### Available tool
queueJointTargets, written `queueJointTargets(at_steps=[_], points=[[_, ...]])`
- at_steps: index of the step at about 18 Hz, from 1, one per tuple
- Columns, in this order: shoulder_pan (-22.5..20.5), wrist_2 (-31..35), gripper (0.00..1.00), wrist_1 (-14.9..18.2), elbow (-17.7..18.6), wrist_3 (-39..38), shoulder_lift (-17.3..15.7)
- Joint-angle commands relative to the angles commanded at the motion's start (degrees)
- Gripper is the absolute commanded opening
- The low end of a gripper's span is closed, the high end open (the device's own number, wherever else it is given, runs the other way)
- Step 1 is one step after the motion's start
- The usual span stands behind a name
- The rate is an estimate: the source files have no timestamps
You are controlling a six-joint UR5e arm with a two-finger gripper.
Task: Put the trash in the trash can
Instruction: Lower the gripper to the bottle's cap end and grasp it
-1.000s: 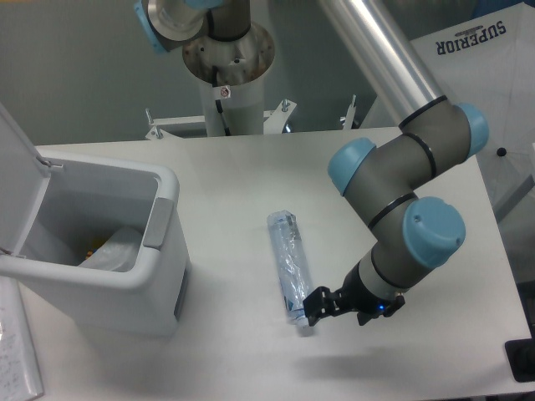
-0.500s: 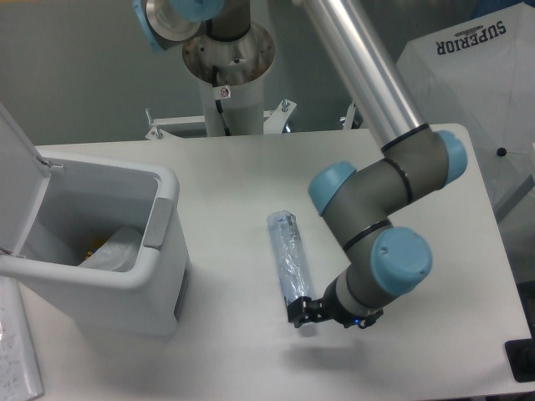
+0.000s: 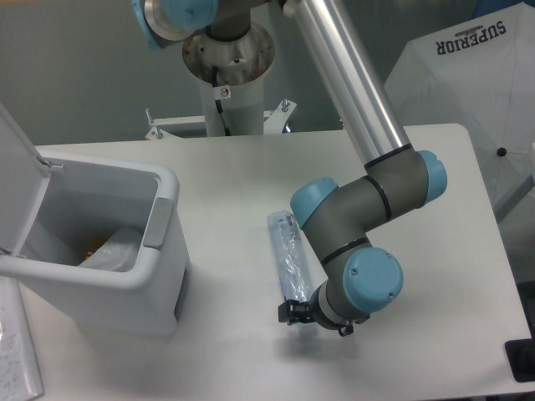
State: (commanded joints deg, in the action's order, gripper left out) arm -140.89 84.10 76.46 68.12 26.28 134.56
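Long, crushed clear bottle (image 3: 288, 259) lying flat on the smooth white table (image 3: 226, 175), shiny and wrinkly, a bit blue. Big boxy white bin (image 3: 100, 251) off to the left, well apart from the bottle, lid flipped open, round corners, grey patch on its side. Something white and crumpled inside, a wrapper (image 3: 113, 251). Black gripper (image 3: 294, 312) low at the near end of the bottle, right against it. Fingers too small and dark to tell if clenched or apart.

My arm reaches down from the top, right of the middle, elbow bent, wrist low over the table. The gripper (image 3: 292, 313) points nearly straight down; I cannot make out its jaws.
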Motion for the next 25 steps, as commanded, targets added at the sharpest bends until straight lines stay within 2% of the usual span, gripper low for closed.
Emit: queueJointTargets(at_steps=[3,5,11,13,17,25], points=[[0.6,1.6,0.87,-0.1,0.1,-0.1,0.2],[0.6,1.6,0.78,-0.2,0.1,-0.4,0.4],[1.0,1.6,0.32,0.2,0.2,-0.6,0.4],[1.1,1.6,0.19,0.2,0.2,-0.6,0.4],[1.1,1.9,0.14,0.2,0.2,-0.6,0.4],[0.8,1.6,0.1,0.2,-0.1,0.0,-1.3]])
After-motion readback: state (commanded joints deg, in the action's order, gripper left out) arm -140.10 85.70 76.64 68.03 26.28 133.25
